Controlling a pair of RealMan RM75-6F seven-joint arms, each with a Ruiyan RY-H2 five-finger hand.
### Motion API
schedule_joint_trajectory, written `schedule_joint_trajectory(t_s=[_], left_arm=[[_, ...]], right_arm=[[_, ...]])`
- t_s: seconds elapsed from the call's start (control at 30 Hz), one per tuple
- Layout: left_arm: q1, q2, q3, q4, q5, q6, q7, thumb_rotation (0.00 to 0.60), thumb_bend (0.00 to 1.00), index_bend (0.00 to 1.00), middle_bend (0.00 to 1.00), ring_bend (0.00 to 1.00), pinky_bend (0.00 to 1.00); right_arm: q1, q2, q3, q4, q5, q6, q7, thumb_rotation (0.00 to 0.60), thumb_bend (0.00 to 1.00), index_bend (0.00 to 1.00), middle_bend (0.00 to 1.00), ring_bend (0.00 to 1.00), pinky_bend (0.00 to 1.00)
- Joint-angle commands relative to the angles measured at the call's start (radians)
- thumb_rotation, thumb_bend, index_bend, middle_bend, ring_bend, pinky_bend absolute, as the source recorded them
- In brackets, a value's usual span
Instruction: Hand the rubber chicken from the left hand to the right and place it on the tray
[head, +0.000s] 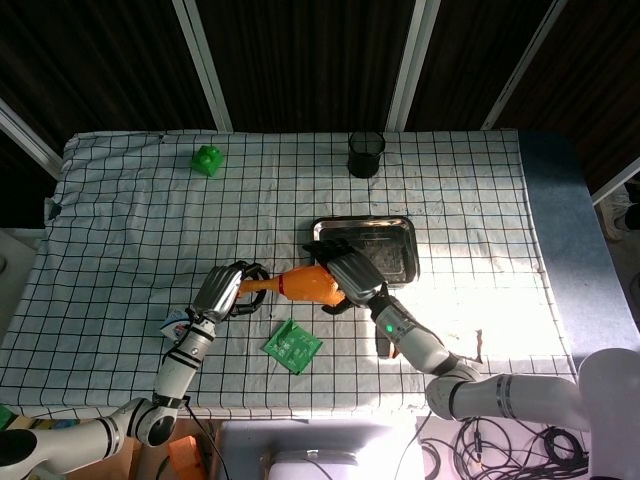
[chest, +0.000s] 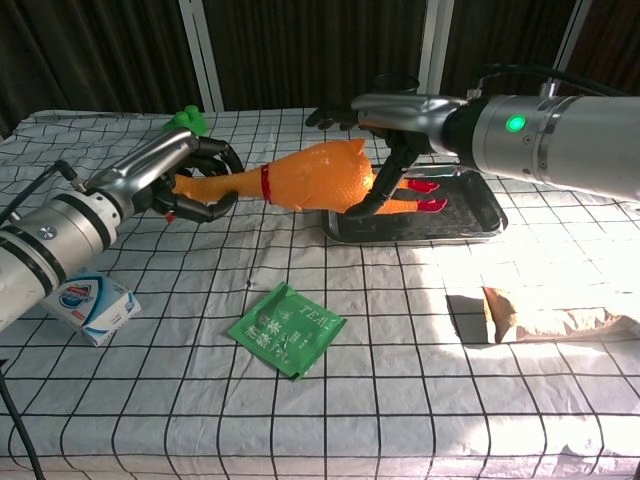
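The orange rubber chicken hangs level above the cloth, its red feet over the metal tray. My left hand grips its neck and head end. Around its rear my right hand is spread, some fingers over the top and others reaching down beside the tail; a firm hold does not show. From the head view, the chicken lies between the left hand and the right hand, just left of the tray.
A green tea packet lies on the checked cloth below the chicken. There is a soap box at the left and a brown packet at the right. Further back stand a green block and a black cup.
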Motion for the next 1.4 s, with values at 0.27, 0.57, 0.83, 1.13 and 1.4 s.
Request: schedule_joint_trajectory(t_s=[0.27, 0.57, 0.83, 1.13, 1.4], left_arm=[[-0.003, -0.004, 0.002, 0.008, 0.003, -0.005, -0.014, 0.600, 0.93, 0.51, 0.68, 0.43, 0.68], [-0.003, 0.001, -0.001, 0.002, -0.001, -0.009, -0.011, 0.600, 0.93, 0.51, 0.68, 0.43, 0.68], [-0.002, -0.001, 0.000, 0.002, -0.006, -0.011, -0.007, 0.600, 0.93, 0.51, 0.68, 0.43, 0.68], [-0.005, -0.011, 0.002, 0.011, -0.008, -0.017, -0.003, 0.600, 0.93, 0.51, 0.68, 0.43, 0.68], [-0.004, -0.024, -0.001, 0.014, -0.006, -0.004, 0.002, 0.600, 0.93, 0.51, 0.68, 0.43, 0.68]], right_arm=[[-0.023, -0.088, 0.017, 0.053, -0.019, 0.120, -0.056, 0.600, 0.31, 0.81, 0.65, 0.70, 0.70], [-0.031, -0.106, 0.002, 0.095, -0.091, 0.156, -0.115, 0.600, 0.52, 1.00, 0.84, 0.91, 0.90], [-0.035, -0.045, 0.009, 0.036, -0.015, 0.021, -0.064, 0.600, 0.33, 0.19, 0.33, 0.28, 0.34], [-0.043, -0.020, 0.031, 0.032, -0.082, 0.017, 0.010, 0.600, 0.20, 0.00, 0.00, 0.00, 0.00], [-0.034, -0.024, 0.025, 0.028, -0.071, -0.019, 0.018, 0.600, 0.19, 0.00, 0.00, 0.00, 0.00]])
